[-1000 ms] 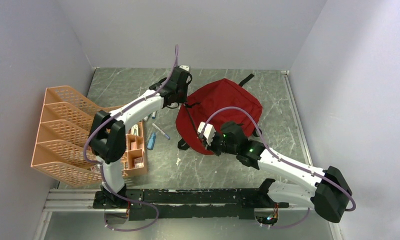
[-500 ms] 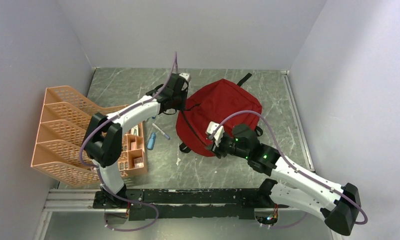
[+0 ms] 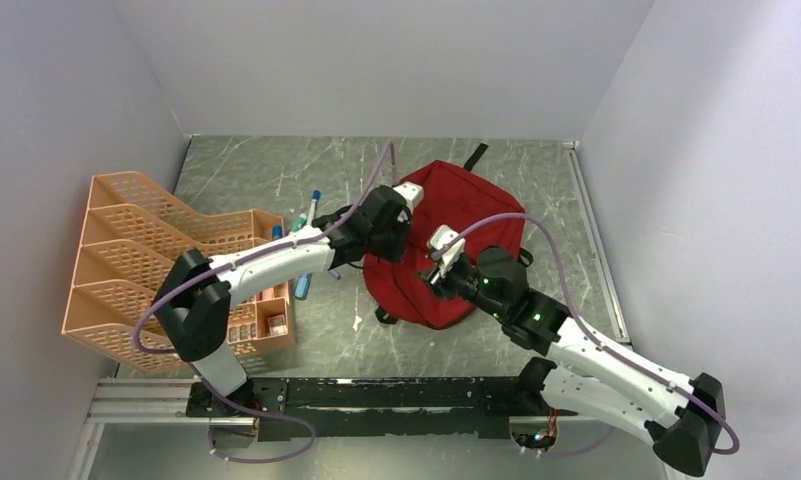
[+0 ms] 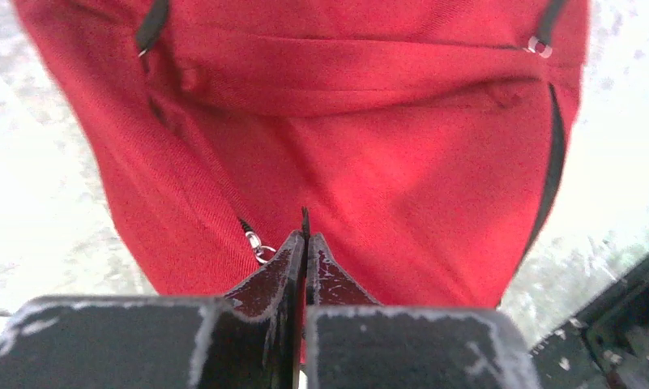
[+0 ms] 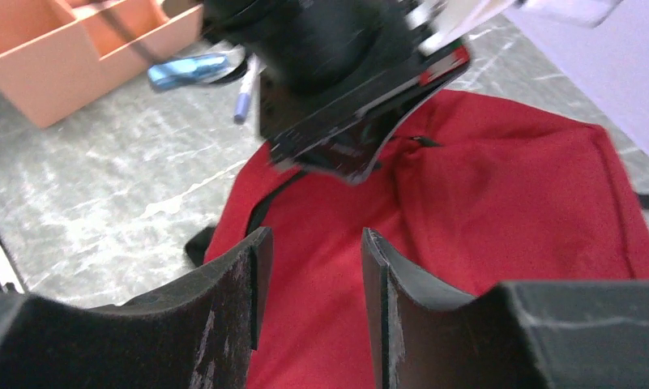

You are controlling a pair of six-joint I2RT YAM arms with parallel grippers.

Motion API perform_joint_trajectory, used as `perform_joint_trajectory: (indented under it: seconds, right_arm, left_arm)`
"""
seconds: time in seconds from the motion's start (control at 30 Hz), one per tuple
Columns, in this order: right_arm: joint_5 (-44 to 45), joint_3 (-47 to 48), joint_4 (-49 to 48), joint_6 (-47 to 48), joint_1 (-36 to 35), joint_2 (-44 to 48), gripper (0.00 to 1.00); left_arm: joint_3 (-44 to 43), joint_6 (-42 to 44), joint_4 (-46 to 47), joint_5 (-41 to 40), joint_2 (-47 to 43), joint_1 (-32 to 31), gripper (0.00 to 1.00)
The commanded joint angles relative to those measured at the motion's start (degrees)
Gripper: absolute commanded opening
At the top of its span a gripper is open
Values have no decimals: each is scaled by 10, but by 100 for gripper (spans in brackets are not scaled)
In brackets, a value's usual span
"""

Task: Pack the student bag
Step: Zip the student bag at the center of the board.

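Note:
The student bag (image 3: 476,215) is a red fabric backpack lying mid-table, and it fills the left wrist view (image 4: 345,121). My left gripper (image 3: 400,243) sits at the bag's left edge. In its wrist view my left gripper (image 4: 306,239) is shut on a thin black zipper pull (image 4: 305,217), with a small metal ring (image 4: 257,244) just left of it. My right gripper (image 3: 438,266) hovers over the bag's near part. In its own view my right gripper (image 5: 311,243) is open, with only red fabric (image 5: 483,203) showing between the fingers and nothing held.
An orange mesh organiser (image 3: 141,250) stands at the left, also seen as the organiser (image 5: 53,49). Pens and a blue marker (image 3: 303,284) lie beside it; the marker (image 5: 193,68) shows in the right wrist view. A black strap (image 3: 473,155) trails from the bag's far end. Walls close three sides.
My right gripper has opened and risen higher over the bag. My left gripper, still shut, has travelled right and nearer, and the bag has shifted with it.

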State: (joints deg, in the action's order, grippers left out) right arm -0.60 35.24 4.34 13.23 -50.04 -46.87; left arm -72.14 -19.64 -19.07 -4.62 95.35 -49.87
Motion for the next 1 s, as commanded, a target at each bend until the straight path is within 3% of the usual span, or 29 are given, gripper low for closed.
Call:
perform_joint_trajectory:
  seconds: [0.0,0.13,0.23,0.47,0.77,0.97]
  right_arm:
    - [97,-4,-24,-35,2,37,47]
    - [153,0,-8,-87,3,60,44]
    - [169,14,30,-145,3,64,42]
    - [87,13,56,-230,3,30,48]
    - [49,-26,-37,-323,2,-39,59]
    - [29,-51,-120,-364,-3,-101,61]
  left_arm:
    - [2,-42,25,32,-11,-48,5]
    - [7,-55,28,34,-7,-60,5]
    - [11,-53,8,-20,-12,-58,5]
    - [17,-82,-6,-43,-20,-22,5]
    - [39,-90,11,-11,-28,5,5]
    - [43,-91,14,-8,-35,12,5]
